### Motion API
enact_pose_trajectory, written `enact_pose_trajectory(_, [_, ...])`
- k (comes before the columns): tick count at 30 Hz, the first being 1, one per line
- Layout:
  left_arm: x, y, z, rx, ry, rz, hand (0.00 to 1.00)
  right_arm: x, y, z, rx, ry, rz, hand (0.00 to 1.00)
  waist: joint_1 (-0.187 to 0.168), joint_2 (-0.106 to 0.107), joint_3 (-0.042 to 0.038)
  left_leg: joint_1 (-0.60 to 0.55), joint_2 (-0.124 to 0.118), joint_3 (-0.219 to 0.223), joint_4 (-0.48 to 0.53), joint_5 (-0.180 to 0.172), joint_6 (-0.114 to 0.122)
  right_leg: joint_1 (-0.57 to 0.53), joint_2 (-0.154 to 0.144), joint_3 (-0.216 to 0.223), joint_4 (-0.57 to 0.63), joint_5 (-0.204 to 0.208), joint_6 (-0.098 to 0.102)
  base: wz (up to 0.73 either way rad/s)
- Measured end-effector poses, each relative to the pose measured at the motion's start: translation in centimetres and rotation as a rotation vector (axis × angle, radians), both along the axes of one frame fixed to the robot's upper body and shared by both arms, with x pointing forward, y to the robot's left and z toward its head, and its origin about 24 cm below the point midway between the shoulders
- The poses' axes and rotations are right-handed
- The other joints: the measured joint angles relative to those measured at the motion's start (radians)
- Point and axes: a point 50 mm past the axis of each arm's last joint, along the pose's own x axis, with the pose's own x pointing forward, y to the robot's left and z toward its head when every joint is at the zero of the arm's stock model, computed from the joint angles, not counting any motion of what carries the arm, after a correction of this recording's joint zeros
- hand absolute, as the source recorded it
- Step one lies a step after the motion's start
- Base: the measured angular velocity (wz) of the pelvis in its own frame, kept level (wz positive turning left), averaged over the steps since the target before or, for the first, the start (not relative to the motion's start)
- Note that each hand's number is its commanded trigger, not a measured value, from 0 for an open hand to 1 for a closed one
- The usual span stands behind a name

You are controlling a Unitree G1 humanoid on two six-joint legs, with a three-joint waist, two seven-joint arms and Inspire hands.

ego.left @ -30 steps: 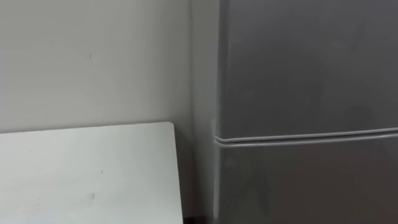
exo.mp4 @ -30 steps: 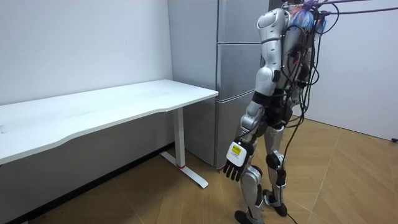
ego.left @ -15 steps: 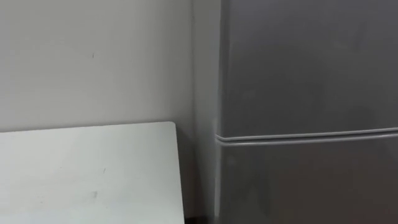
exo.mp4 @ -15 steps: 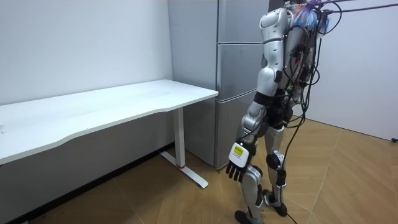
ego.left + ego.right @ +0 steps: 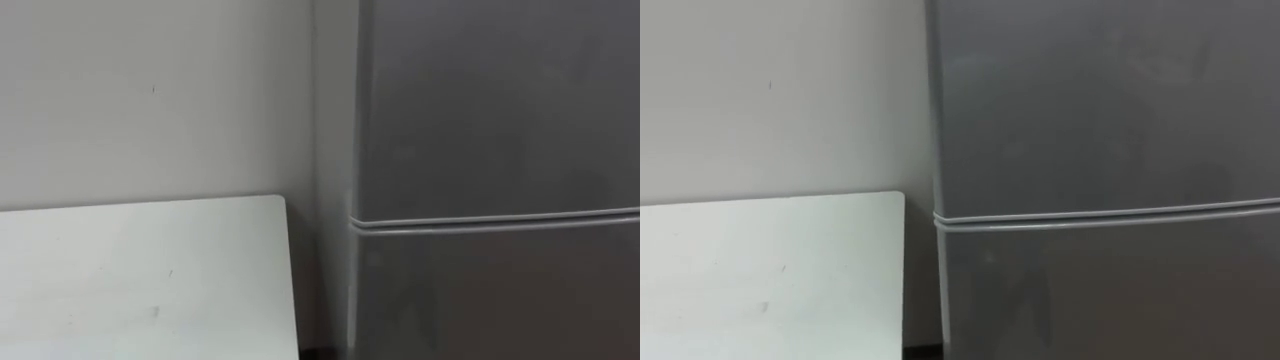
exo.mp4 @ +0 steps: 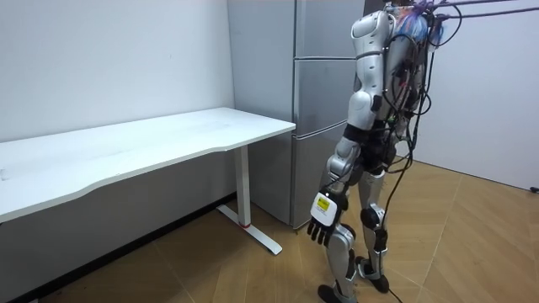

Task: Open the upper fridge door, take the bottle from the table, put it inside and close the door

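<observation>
Three closed doors make up the tall grey metal fridge [image 5: 500, 150] at the right of the left eye view. Two of its doors meet at a pale horizontal seam [image 5: 500, 221]. To its left, the flat white table [image 5: 130, 270] stands against the plain pale wall [image 5: 150, 90], its far right corner near the fridge's side. The right eye view shows the same.

In the room view the robot stands upright on the wooden plank floor [image 6: 253, 273], close to the fridge and facing it. Its left hand [image 6: 321, 225] hangs beside its thigh, fingers loosely relaxed and holding nothing. Where the bottle is cannot be told.
</observation>
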Motion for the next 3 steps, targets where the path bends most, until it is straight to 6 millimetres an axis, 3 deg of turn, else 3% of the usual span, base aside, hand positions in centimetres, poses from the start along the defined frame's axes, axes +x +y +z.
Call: enact_pose_trajectory(3, [0.25,-0.07,-0.04,-0.001,-0.001,-0.016,0.0,0.0,-0.01,0.0,0.0,0.0,0.0,0.0,0.0,0.001,0.0002,0.0,0.0,0.0,0.0,0.0,0.0,0.0,0.0,0.0,0.0,0.0,0.0,0.0])
